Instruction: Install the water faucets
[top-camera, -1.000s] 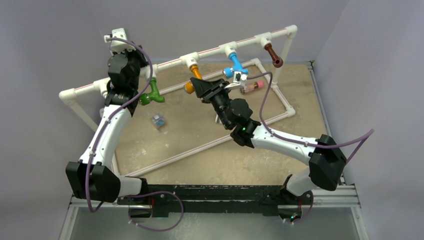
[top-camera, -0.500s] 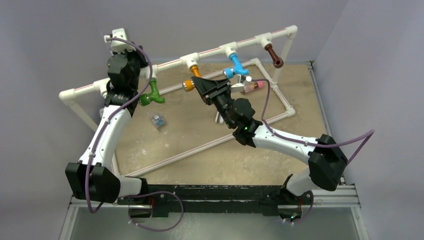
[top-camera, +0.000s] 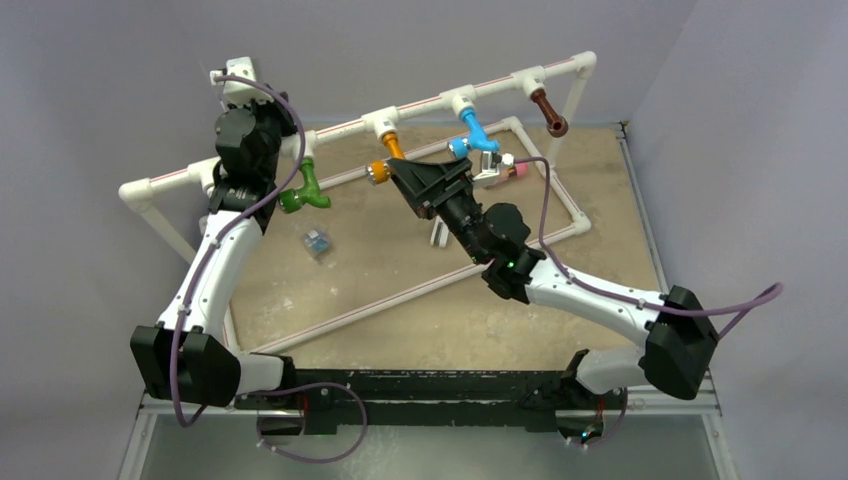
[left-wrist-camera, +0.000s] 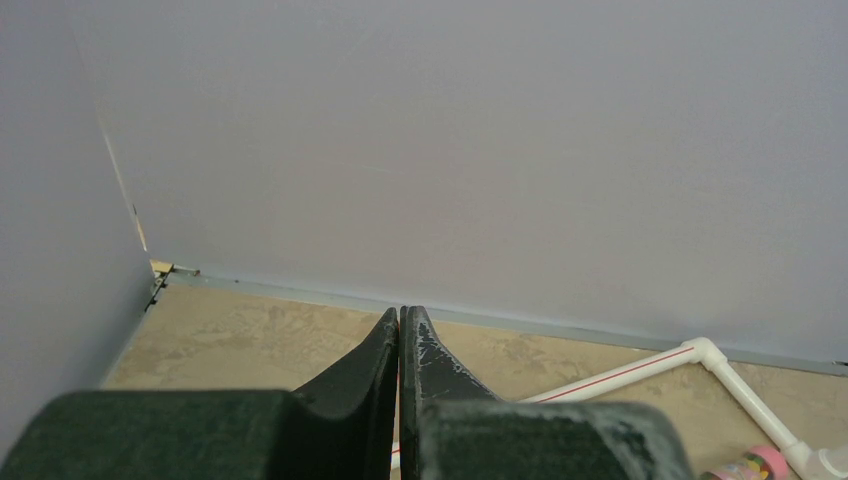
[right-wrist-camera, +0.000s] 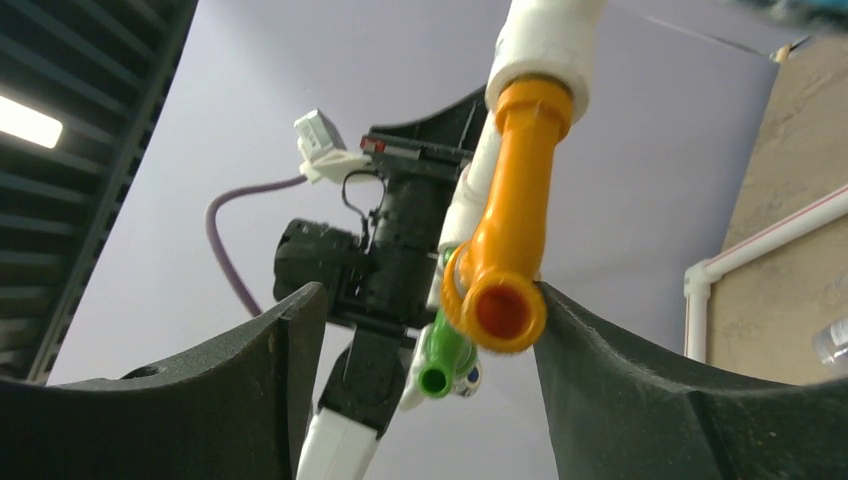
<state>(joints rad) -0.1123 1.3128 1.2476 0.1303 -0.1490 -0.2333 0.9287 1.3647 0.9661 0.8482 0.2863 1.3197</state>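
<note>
Orange faucet (right-wrist-camera: 510, 230) sits in pipe (right-wrist-camera: 545, 40); right gripper (right-wrist-camera: 428, 295) open around it, left gripper (left-wrist-camera: 400, 318) closed, empty. Next: back straight off without bumping.

The overhead camera sits high behind the arm bases, tilted down over the whole table (top-camera: 400, 290) and the pipe frame (top-camera: 420, 103). The left wrist camera looks out low past the left gripper (left-wrist-camera: 400, 318), fingers pressed together, toward the back wall, and catches a corner of that frame. The right wrist camera peers upward through the spread right gripper (right-wrist-camera: 425, 300), very close to the orange faucet (right-wrist-camera: 510, 240). The green faucet (right-wrist-camera: 440, 365) hangs beyond it, and the overhead view shows both faucets too.
</note>
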